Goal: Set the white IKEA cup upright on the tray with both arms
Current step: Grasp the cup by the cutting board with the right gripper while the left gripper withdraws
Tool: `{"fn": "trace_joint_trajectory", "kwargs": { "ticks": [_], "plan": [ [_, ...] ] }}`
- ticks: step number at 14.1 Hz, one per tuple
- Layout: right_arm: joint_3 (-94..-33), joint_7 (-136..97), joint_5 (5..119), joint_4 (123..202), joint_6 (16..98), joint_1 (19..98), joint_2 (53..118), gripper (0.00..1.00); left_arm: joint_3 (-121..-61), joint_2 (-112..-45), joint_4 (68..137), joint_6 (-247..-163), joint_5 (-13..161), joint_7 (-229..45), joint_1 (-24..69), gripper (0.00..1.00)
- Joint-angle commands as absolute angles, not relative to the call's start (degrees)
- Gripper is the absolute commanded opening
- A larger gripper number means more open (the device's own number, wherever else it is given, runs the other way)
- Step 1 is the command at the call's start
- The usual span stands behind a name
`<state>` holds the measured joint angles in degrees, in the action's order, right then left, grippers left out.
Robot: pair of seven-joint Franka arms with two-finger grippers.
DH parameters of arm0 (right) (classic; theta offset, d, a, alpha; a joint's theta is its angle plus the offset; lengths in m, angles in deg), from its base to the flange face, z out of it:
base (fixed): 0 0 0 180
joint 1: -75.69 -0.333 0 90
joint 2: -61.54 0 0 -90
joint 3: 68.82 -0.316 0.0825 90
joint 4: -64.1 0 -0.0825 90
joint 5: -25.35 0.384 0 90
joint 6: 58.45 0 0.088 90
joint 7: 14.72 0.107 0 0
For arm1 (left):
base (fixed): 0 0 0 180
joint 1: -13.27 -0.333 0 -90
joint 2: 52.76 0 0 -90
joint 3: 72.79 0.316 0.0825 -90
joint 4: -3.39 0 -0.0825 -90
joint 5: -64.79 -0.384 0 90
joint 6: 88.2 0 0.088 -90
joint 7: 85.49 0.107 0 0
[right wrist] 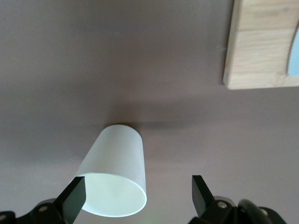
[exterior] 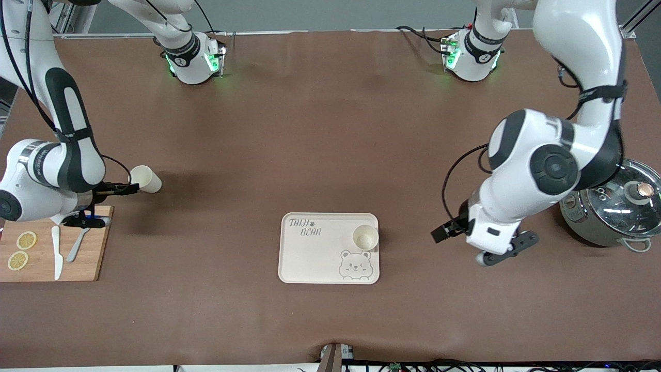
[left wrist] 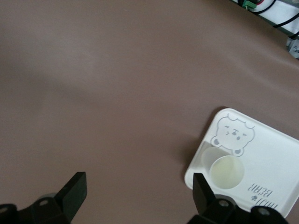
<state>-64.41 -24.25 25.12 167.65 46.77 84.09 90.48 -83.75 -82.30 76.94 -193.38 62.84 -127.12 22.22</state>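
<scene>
One white cup (exterior: 365, 237) upright on tray (exterior: 315, 258); left gripper (left wrist: 140, 196) beside tray, jaws wide, empty. Right gripper (right wrist: 138, 196) well off, jaws wide around a second cup (right wrist: 114, 175), perhaps touching.

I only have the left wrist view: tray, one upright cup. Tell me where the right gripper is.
Observer: The right gripper is open around the mouth of a second white cup, which lies on its side on the table.
Operator: Say what's beside that cup.
Observer: A wooden cutting board with lemon slices, nearer the front camera.
Operator: Report what stands at the left arm's end.
Observer: A lidded steel pot.
</scene>
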Motion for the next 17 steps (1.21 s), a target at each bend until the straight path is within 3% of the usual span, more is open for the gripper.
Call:
{"fn": "trace_joint_trajectory", "kwargs": {
  "ticks": [1,7,8,10,17],
  "plan": [
    [-64.5,-25.2,23.5,170.6,47.3,84.0,88.0,0.97,-83.9,-75.9,81.6,-189.4,63.2,-120.0,18.3,1.00],
    [-64.6,-25.2,23.4,173.3,47.4,84.4,87.8,0.69,-83.9,-63.7,89.1,-185.2,63.3,-102.4,8.5,1.00],
    [-64.6,-25.2,23.4,173.4,47.3,84.3,87.8,0.52,-83.9,-62.6,89.0,-183.8,63.3,-101.0,7.8,1.00],
    [-64.6,-25.2,23.4,173.4,47.1,84.2,87.8,0.03,-83.9,-60.6,88.8,-182.3,63.3,-98.3,6.8,1.00],
    [-64.7,-24.5,23.5,169.8,46.7,83.9,87.6,0.00,-83.5,-57.3,88.3,-180.0,63.2,-97.7,6.0,1.00]
  ]
}}
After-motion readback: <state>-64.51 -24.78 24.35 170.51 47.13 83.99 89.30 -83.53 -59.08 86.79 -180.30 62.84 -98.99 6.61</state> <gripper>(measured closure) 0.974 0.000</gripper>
